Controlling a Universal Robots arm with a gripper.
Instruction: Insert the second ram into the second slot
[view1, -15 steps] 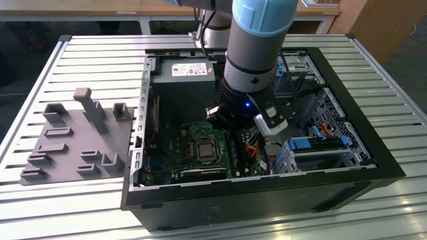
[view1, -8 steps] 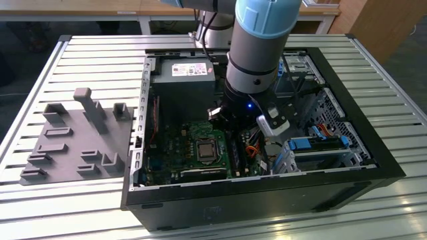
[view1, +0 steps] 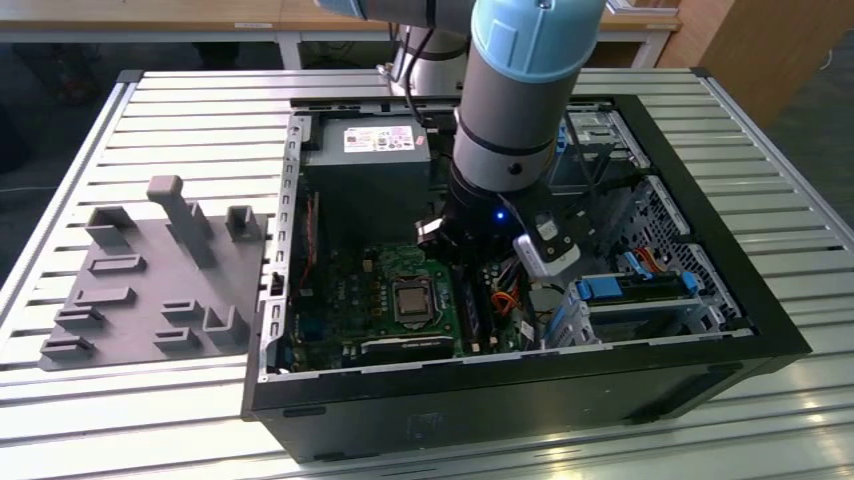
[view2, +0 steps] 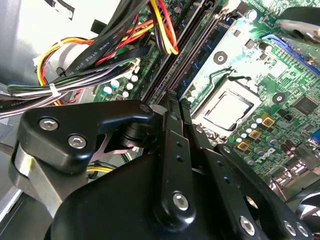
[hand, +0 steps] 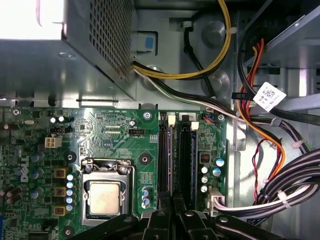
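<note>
Claw (hand: 172, 212) | fingers together, seemingly pressing the second ram (hand: 186, 160) into the second slot (hand: 186, 127) beside the CPU socket (hand: 105, 192) | we judge risk: uneven pressure leaves one end unseated, or flexes the motherboard (hand: 115, 135).

- A robotics lab or test workshop, going by the exterior view: a robot arm (view1: 514, 90) with a pale blue joint cover reaches down from the top centre of the frame.
- An open desktop computer case (view1: 534, 400) lies on its side at the centre, its green motherboard (view1: 387, 300) and cabling bare.
- The case rests on a workbench (view1: 160, 100) built of ribbed aluminium profiles, filling most of the frame.
- At the left, a grey fixture plate (view1: 147, 280) with upright pegs and blocks lies on the bench.
- Along the top edge stand pale table legs and wood panels of further furniture (view1: 721, 40).
</note>
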